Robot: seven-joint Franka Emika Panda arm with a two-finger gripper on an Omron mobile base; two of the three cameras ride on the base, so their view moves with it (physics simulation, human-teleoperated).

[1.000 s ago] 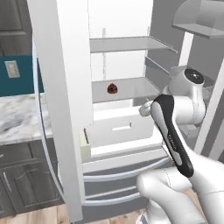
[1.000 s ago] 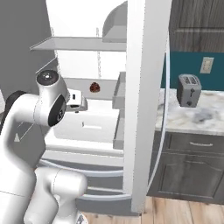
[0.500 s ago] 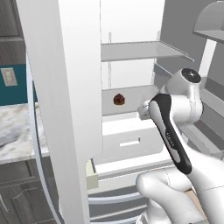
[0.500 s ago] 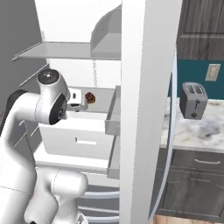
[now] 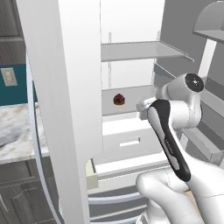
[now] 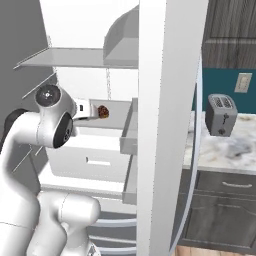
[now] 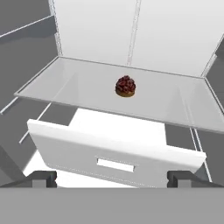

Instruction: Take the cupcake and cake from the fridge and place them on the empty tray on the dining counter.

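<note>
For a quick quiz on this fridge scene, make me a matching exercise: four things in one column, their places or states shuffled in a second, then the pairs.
1. cake
2. toaster
3. gripper
4. white drawer

A. on the marble counter
B. open, holding nothing
C. on the glass shelf
D. below the glass shelf

Pairs: 1-C, 2-A, 3-B, 4-D

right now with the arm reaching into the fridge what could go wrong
The cake is small and sits alone on a glass shelf; the open gripper might nudge it toward the back instead of closing around it.

A white drawer juts out just under that shelf, so a low approach could clip its front.

The open fridge door stands close beside the arm and may be brushed when backing out.
</note>
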